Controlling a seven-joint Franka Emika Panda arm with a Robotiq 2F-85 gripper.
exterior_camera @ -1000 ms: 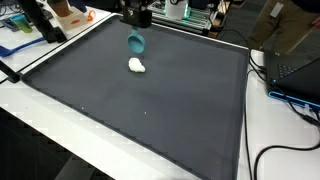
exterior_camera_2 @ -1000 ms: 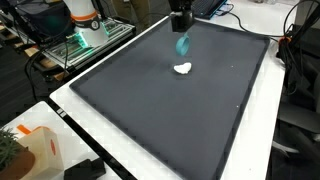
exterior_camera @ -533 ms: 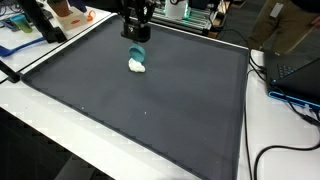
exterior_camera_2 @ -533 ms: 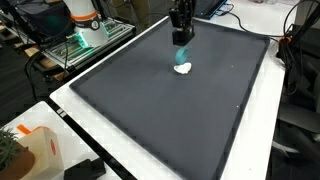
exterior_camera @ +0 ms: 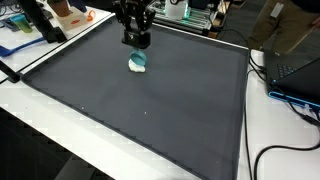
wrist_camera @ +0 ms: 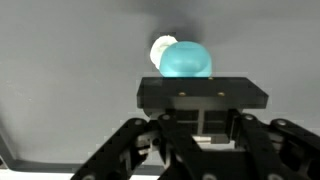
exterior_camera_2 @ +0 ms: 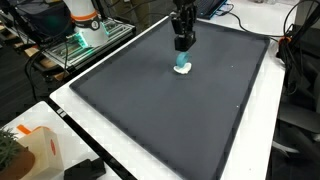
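Note:
A small teal cup-like thing [exterior_camera: 139, 61] hangs just under my gripper [exterior_camera: 138, 46], which is shut on it over the far part of the dark mat [exterior_camera: 150, 110]. It sits right over a small white lump [exterior_camera: 133, 67] lying on the mat, low enough to hide part of it. In an exterior view the teal thing [exterior_camera_2: 182, 63] is directly above the white lump [exterior_camera_2: 182, 71], below the gripper [exterior_camera_2: 182, 46]. The wrist view has the teal thing [wrist_camera: 186, 59] ahead of the gripper body [wrist_camera: 203, 96], with the white lump [wrist_camera: 160, 48] peeking out behind it. Whether the two touch I cannot tell.
The mat lies on a white table [exterior_camera: 35, 125]. Black cables [exterior_camera: 275, 150] and a laptop [exterior_camera: 298, 68] sit beside one edge. A green-lit device [exterior_camera_2: 85, 35] and an orange-white object [exterior_camera_2: 35, 150] stand off the mat on other sides.
My gripper has come down with the teal thing, from well above the white lump to right over it, now hiding part of the lump.

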